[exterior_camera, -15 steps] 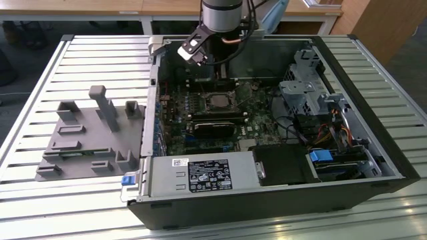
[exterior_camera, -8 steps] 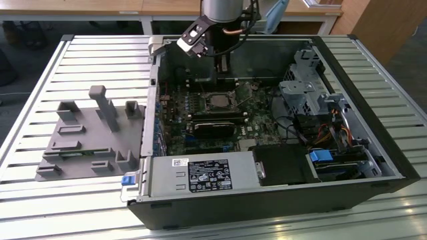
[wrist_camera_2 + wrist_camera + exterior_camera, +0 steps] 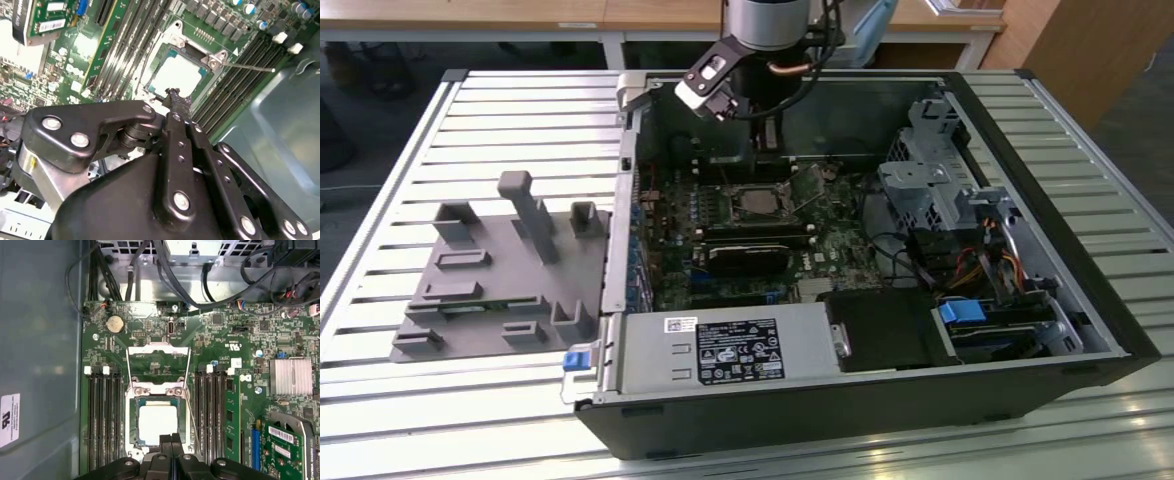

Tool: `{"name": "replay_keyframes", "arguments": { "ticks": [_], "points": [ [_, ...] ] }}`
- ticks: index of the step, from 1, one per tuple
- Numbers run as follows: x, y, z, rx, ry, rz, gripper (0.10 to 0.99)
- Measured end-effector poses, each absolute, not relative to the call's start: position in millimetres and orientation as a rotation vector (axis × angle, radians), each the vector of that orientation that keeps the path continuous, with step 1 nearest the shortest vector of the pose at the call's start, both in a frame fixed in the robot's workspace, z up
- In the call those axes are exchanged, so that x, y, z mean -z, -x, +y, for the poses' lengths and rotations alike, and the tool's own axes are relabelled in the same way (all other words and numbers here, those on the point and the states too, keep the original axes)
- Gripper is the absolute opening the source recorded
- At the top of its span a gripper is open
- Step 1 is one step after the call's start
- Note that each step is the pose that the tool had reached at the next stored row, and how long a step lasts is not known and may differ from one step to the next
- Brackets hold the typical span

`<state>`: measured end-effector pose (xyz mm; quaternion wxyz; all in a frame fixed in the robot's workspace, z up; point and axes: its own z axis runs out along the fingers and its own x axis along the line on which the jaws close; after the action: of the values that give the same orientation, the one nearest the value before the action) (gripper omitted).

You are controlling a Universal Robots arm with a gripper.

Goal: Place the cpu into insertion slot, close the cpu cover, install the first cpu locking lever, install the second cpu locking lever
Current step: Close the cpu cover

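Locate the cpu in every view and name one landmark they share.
Exterior view: the cpu lies near the middle of the open computer case.
Second wrist view: the pale square just beyond the gripper.
First wrist view: the pale square just beyond the gripper.
Shared landmark: the green circuit board.

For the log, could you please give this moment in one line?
cpu in slot | cover open | pincer shut near cpu
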<state>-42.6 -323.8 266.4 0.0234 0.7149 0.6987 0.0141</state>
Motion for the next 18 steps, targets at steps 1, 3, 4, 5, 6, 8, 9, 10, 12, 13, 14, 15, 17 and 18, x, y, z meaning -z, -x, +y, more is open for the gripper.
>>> {"name": "replay_keyframes", "arguments": {
  "ticks": [1, 3, 4, 5, 6, 8, 9, 10, 12, 13, 14, 15, 17, 18],
  "points": [
    [-266, 41, -324, -0.044, -2.214, 2.167, 0.110],
    [-266, 37, -324, -0.043, -2.210, 2.179, 0.110],
    [-266, 36, -324, -0.043, -2.206, 2.186, 0.110],
    [-266, 35, -324, -0.044, -2.196, 2.197, 0.110],
    [-266, 35, -324, -0.044, -2.185, 2.208, 0.110],
    [-266, 34, -324, -0.045, -2.163, 2.232, 0.110],
    [-266, 32, -324, -0.045, -2.158, 2.239, 0.110],
    [-266, 29, -324, -0.040, -2.159, 2.242, 0.110],
    [-266, 23, -324, -0.032, -2.162, 2.248, 0.110],
    [-266, 20, -324, -0.028, -2.163, 2.251, 0.110],
    [-266, 17, -324, -0.025, -2.163, 2.253, 0.110],
    [-266, 15, -324, -0.023, -2.163, 2.255, 0.110],
    [-266, 12, -324, -0.023, -2.162, 2.259, 0.110],
    [-266, 12, -324, -0.025, -2.163, 2.260, 0.110]
  ]
}}
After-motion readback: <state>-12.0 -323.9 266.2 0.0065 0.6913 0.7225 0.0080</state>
